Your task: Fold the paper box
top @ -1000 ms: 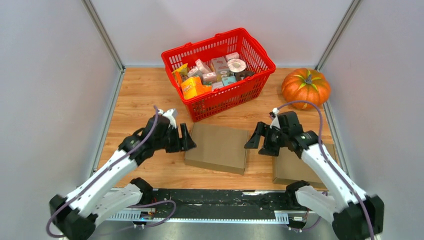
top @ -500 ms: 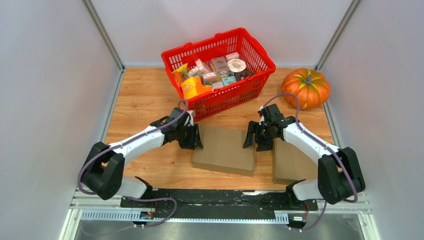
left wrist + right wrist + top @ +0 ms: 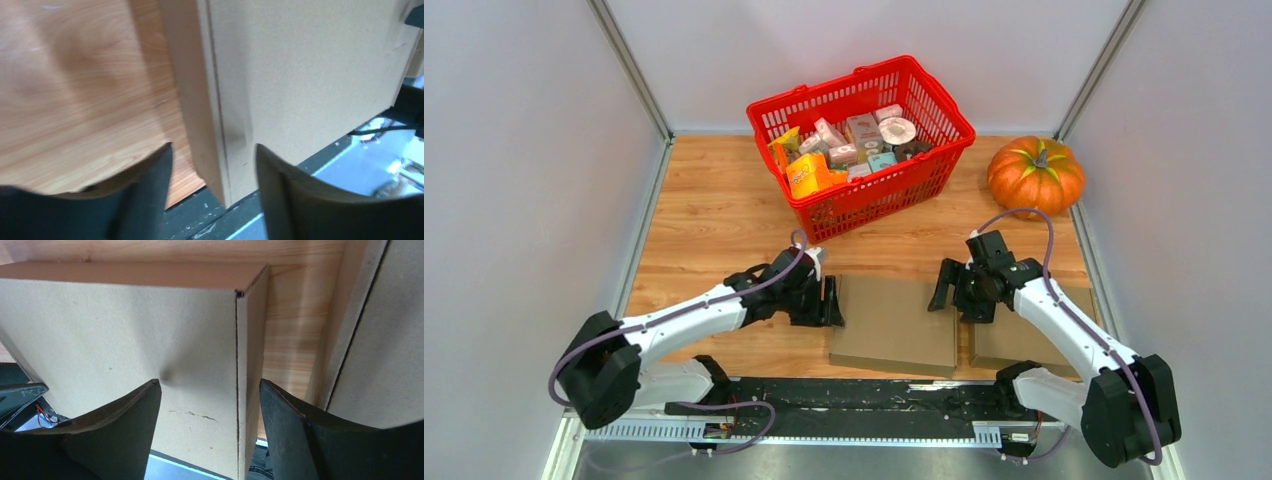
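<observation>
Top view: the box (image 3: 894,322) is lying flat at the desk's (image 3: 714,200) near edge, long side running left-right, between the left hand (image 3: 829,301) and the right hand (image 3: 957,295). In both wrist views each hand is hanging released, straddling one end of the box. I'm thinking one uneven nudge risks sliding it off that edge.

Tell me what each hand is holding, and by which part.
Nothing is gripped. Both stand open: the left hand straddles the paper box's left edge, the right hand its right edge.
</observation>
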You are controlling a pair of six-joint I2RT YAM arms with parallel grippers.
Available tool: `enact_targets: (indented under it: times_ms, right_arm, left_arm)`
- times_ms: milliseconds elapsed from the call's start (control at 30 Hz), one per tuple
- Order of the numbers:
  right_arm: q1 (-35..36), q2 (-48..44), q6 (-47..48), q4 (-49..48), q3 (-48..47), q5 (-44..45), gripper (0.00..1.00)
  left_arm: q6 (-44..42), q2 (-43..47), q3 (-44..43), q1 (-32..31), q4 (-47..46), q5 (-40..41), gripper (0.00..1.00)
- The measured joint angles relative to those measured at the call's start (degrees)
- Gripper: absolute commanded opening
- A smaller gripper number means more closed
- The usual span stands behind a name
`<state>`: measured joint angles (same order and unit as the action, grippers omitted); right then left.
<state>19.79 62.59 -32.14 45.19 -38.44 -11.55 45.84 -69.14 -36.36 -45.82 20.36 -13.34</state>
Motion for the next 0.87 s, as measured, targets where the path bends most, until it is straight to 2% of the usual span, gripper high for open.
enact_targets:
  times_ms: [67,200,333,467,667,767,867]
  right_arm:
    - [0.0,0.0,0.7,2.1,-2.2,2.2,1.00]
    - [0.0,-0.1,2.3,6.4,-10.0,7.0,1.00]
    - [0.0,-1.6,6.1,10.9,-24.1,13.4,1.00]
    - [0.0,-10.9,12.1,14.3,-36.6,16.0,1.00]
    - [0.1,-29.9,18.4,10.7,-49.1,18.0,1.00]
    - [0.3,-31.5,20.0,8.9,-56.1,18.7,1.00]
    - [0.4,-31.2,21.1,8.2,-57.1,18.1,1.00]
  left_arm:
    - [-0.3,3.2,0.0,0.1,2.9,2.8,0.79]
    - [-2.4,12.4,-3.7,3.1,14.3,9.2,0.79]
    - [-6.5,19.3,-14.2,6.5,24.3,14.6,0.79]
    - [-11.3,26.7,-29.4,6.6,29.2,14.8,0.79]
    - [-18.2,27.3,-54.9,6.6,31.6,13.7,0.80]
    - [-21.4,25.4,-65.1,6.6,31.1,13.7,0.80]
    - [-23.0,24.5,-67.7,6.6,31.3,13.4,0.80]
